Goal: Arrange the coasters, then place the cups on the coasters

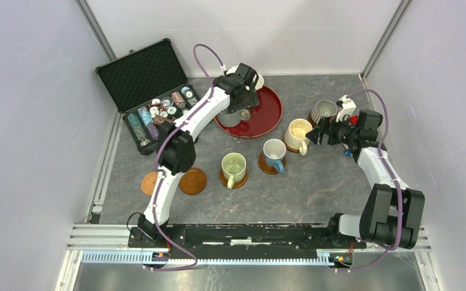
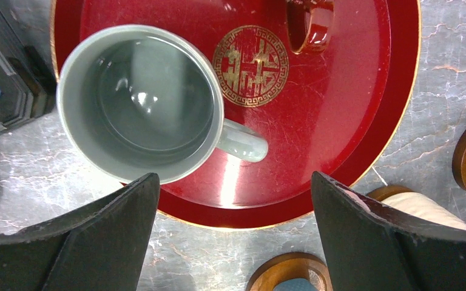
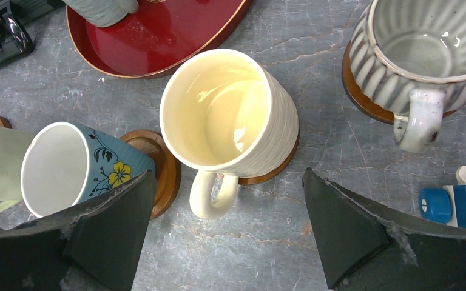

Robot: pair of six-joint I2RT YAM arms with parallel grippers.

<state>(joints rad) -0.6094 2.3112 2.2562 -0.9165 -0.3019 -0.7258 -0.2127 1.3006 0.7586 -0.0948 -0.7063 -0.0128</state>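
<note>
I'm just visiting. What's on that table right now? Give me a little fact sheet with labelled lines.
Cups on coasters: four, namely pale green cup, blue cup, cream cup, ribbed cup
Bare coasters: two, beside the left arm
On the red tray: grey cup; reddish cup, mostly out of frame
Left claw: open, above the grey cup
Right claw: open, above the cream cup
Far left: open poker chip case
</note>
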